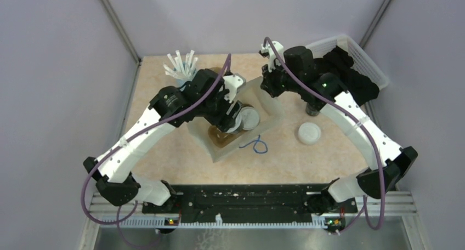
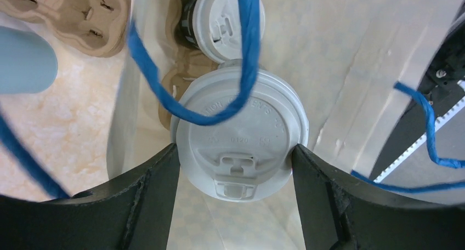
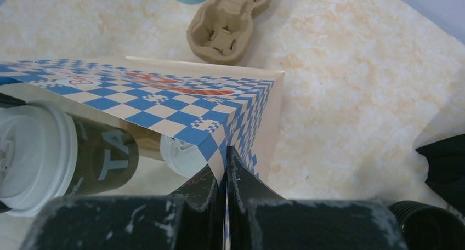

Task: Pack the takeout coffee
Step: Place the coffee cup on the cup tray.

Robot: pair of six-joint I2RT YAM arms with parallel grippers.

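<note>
Left wrist view: my left gripper (image 2: 236,151) clamped on a coffee cup (image 2: 238,137) at center frame, in the mouth of the paper bag (image 2: 340,69) my right gripper (image 3: 226,165) pinches open; blue handle cord (image 2: 249,52) hanging in front of its top could snag, tipping it.

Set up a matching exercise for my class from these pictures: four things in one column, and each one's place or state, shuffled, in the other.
Things:
1. left fingers
2. right fingers
3. loose lid
4. straws

Places or states:
A. lying on the table
B. pinching the bag edge
C. bunched upright
D. around a lidded cup

Pairs: 1-D, 2-B, 3-A, 4-C
</note>
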